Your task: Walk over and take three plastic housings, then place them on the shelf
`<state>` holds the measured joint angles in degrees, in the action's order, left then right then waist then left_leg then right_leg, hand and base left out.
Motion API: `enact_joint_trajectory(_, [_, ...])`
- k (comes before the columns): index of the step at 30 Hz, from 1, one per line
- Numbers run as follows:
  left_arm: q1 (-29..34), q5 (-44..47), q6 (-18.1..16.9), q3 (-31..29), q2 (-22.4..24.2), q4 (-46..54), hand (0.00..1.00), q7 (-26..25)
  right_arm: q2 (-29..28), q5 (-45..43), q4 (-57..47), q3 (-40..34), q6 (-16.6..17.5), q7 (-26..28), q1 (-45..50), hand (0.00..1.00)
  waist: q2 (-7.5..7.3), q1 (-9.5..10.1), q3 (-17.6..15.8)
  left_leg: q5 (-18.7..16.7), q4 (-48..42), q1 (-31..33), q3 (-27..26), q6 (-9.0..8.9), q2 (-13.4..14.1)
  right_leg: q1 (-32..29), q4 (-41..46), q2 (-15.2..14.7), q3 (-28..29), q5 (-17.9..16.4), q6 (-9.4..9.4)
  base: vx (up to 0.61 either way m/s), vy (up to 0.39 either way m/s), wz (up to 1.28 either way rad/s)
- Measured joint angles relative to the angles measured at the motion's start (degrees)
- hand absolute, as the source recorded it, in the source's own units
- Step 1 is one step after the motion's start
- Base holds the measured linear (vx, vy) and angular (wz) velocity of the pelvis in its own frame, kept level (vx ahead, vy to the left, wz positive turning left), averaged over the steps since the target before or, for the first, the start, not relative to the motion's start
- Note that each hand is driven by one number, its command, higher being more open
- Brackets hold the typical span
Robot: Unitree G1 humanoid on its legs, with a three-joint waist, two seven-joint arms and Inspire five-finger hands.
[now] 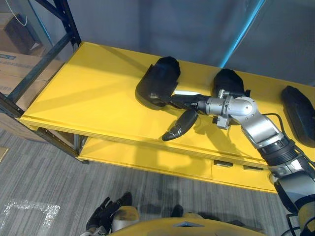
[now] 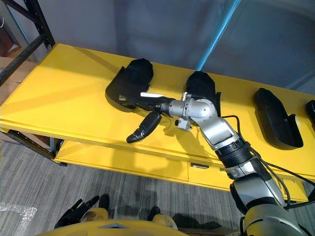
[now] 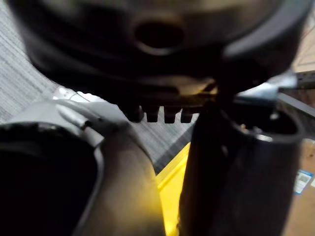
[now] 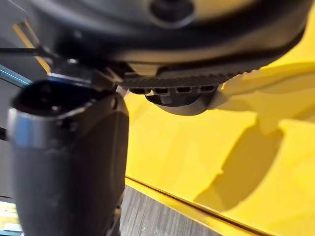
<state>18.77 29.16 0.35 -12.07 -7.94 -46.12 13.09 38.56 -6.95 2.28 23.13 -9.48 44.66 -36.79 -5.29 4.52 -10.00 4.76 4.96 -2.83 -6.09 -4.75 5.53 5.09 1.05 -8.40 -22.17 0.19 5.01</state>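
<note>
— Where are the plastic housings found?
— Four are seen lying in a row on the yellow shelf [image 1: 88,93], apart from one another: the left housing [image 1: 158,81], the middle housing [image 1: 230,78], the right housing [image 1: 298,114] and a fourth cut off at the right edge of the view.
— How is the right robot hand [image 1: 194,104] held?
— It is stretched over the shelf. The fingers [image 1: 174,100] are straight and brought up to the left housing's near edge, the thumb [image 1: 179,125] is splayed away, and nothing is clasped. The middle housing is partly covered by the wrist.
— And the left robot hand [image 1: 106,212]?
— It is seen low, above the grey floor [image 1: 49,167], with fingers loose and apart and nothing held.
</note>
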Motion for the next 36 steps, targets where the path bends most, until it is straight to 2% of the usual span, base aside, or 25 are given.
enact_joint_trajectory(11, [0.01, -0.03, 0.29, 0.01, -0.05, -0.05, 1.0, 0.13, 0.0, 4.33, 3.97, 0.08, 2.66, 1.47, 1.12, 1.0, 0.45, 0.07, 1.63, -0.01, 0.12, -0.06, -0.04, 0.02, 0.02, -0.03, 0.2, -0.07, 0.09, -0.02, -0.02, 0.0, 0.0, 0.0])
enact_joint_trajectory(14, [0.03, -0.03, 1.22, 0.01, -0.18, -0.07, 1.0, 0.13, 0.0, 4.38, 4.88, 0.08, 2.94, 1.43, 1.12, 1.0, 0.41, 0.07, 1.79, -0.01, 0.12, -0.07, -0.03, 0.02, 0.03, -0.03, 0.21, -0.08, 0.09, -0.02, -0.02, 0.0, 0.0, 0.0])
enact_joint_trajectory(36, [0.02, -0.1, 1.21, -0.06, -0.22, -0.05, 1.0, 0.12, 1.78, 6.54, 5.9, -0.27, 7.06, 0.97, 1.12, 1.0, -0.22, 0.04, 2.21, 0.0, 0.11, -0.46, -0.29, 0.03, 0.07, 0.11, 0.21, -0.04, 0.3, 0.0, 0.01, 0.0, 0.0, 0.0])
